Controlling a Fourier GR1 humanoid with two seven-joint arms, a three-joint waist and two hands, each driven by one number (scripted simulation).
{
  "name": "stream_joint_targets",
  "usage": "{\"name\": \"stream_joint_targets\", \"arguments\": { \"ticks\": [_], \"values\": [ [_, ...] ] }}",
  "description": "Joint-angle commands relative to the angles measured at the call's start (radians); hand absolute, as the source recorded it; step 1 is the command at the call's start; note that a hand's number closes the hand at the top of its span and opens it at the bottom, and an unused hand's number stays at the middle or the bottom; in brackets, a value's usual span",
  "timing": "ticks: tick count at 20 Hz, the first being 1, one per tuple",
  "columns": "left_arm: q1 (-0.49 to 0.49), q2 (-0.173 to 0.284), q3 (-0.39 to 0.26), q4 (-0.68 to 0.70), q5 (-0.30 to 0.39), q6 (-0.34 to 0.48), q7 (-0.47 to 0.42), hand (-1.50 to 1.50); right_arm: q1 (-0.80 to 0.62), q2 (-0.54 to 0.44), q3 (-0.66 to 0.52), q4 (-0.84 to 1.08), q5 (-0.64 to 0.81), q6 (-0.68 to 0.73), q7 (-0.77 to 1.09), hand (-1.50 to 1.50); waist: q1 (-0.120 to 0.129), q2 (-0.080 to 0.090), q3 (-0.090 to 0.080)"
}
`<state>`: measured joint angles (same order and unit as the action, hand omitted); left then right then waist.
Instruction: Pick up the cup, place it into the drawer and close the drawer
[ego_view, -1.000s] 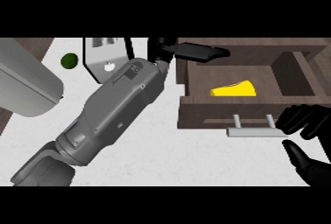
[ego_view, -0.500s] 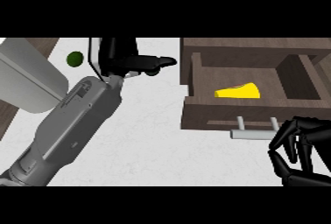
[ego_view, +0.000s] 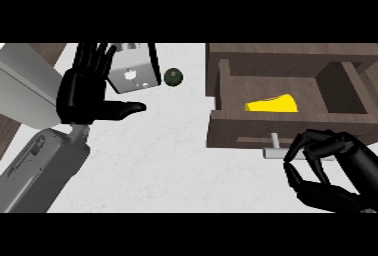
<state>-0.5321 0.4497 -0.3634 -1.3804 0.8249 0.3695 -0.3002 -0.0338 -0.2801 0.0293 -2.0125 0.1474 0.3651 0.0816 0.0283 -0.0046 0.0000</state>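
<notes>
The dark wooden drawer (ego_view: 221, 132) stands open at the right. A yellow cup (ego_view: 273, 104) lies on its side inside it. My right hand (ego_view: 328, 172) is below and right of the drawer front, fingers curled, with the fingertips at the grey handle (ego_view: 274, 149). I cannot see anything held in it. My left hand (ego_view: 88, 95) is at the upper left over the white counter (ego_view: 170, 165), well apart from the drawer. It is open, fingers straight up and thumb pointing right, and it is empty.
A small white box-like object (ego_view: 134, 75) stands just right of the left hand's fingers. A dark green round item (ego_view: 173, 76) lies beside it. A large pale grey appliance (ego_view: 26, 95) fills the left edge.
The left arm has pulled away from the drawer to the far left and straightened its fingers. The right hand has moved left to the drawer handle with fingers curled.
</notes>
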Motion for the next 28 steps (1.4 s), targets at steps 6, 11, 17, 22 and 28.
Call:
{"name": "stream_joint_targets", "arguments": {
  "ticks": [6,11,17,22,28],
  "values": [
    [0.251,0.123,0.094,-0.125,0.037,-0.149,-0.049,-1.5,-0.042,-0.064,0.183,0.186,0.437,-0.096,-0.171,1.5,0.0,0.004,0.0],
    [0.336,0.11,0.14,-0.084,0.02,-0.238,-0.101,-1.5,-0.149,-0.016,0.211,0.464,0.55,-0.2,-0.277,1.5,-0.01,0.008,0.0],
    [0.41,0.134,0.216,-0.105,0.018,-0.318,-0.084,-1.5,-0.237,0.025,0.212,0.705,0.652,-0.281,-0.312,-1.5,-0.014,0.007,0.0],
    [0.47,0.131,0.28,-0.187,0.024,-0.329,-0.028,-1.5,-0.35,0.064,0.176,0.932,0.674,-0.3,-0.365,-1.5,-0.013,0.006,0.0],
    [0.447,0.106,0.307,-0.11,0.004,-0.422,-0.041,-1.5,-0.566,0.092,0.084,1.321,0.68,-0.376,-0.491,-1.5,-0.005,0.011,0.001]
  ]
}}
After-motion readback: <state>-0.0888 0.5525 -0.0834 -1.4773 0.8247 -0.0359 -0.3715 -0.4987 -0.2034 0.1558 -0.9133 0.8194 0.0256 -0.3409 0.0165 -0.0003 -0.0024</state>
